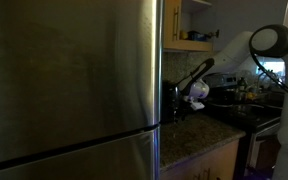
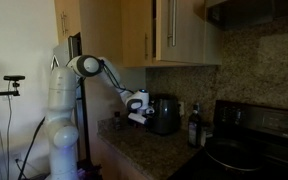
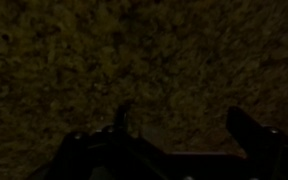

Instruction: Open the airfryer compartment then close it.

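The black airfryer (image 2: 165,113) stands on the granite counter against the wall, and its compartment looks closed. In an exterior view it shows partly behind the fridge edge (image 1: 170,100). My gripper (image 2: 137,112) hangs just beside the airfryer, a little above the counter, and does not touch it; it also shows in an exterior view (image 1: 193,97). In the dim wrist view the two fingers (image 3: 182,122) stand apart with only speckled counter between them. The airfryer is out of the wrist view.
A large steel fridge (image 1: 69,85) fills the foreground. A black stove (image 2: 246,140) and a bottle (image 2: 194,128) stand beyond the airfryer. Wooden cabinets (image 2: 169,30) hang above. The granite counter (image 2: 144,145) has bare room in front.
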Controlling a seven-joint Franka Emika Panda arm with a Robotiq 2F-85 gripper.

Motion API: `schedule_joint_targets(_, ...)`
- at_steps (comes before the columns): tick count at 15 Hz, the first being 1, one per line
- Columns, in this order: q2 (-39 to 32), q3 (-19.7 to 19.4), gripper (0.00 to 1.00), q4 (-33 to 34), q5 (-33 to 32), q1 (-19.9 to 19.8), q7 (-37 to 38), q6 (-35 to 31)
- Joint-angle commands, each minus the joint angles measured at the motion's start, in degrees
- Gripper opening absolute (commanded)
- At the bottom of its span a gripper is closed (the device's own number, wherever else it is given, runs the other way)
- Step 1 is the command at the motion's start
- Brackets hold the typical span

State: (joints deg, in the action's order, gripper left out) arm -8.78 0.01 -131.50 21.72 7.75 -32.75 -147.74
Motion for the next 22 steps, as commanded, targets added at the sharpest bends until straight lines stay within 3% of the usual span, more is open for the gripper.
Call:
schedule_joint_targets(1, -2.9, 3.3, 1.0, 1.6, -1.3, -2.9, 3.7, -8.4)
schedule_joint_targets(2, -1.1, 4.2, 1.0, 0.4, -1.2, -3.8, 2.7, -5.5)
schedule_joint_targets(5, -2.1, 5.0, 1.0, 0.8, -1.4, -4.4, 3.8, -7.7)
schedule_joint_targets(7, -3.0, 9.3, 1.0, 1.0, 8.7, -6.4, -1.7, -16.9)
schedule_joint_targets(8, -3.7, 9.3, 1.0, 2.0, 14.3, -5.3, -4.7, -19.1)
schedule_joint_targets(9, -4.2, 12.5, 1.0, 2.9, 19.8, -7.1, -7.7, -21.8)
schedule_joint_targets(12, -4.2, 16.3, 1.0, 3.1, 33.7, -8.4, -18.7, -28.3)
schedule_joint_targets(13, -4.2, 17.3, 0.75, 3.4, 36.4, -8.8, -21.6, -29.8)
schedule_joint_targets(14, -4.4, 18.5, 0.72, 4.5, 39.2, -9.3, -24.3, -31.3)
schedule_joint_targets(18, -4.7, 20.2, 0.4, 5.1, 44.9, -10.3, -30.4, -35.0)
schedule_joint_targets(20, -4.5, 18.6, 0.23, 2.7, 42.7, -9.4, -29.0, -36.2)
schedule_joint_targets(22, -4.4, 17.5, 0.18, 1.2, 40.8, -8.4, -27.4, -37.8)
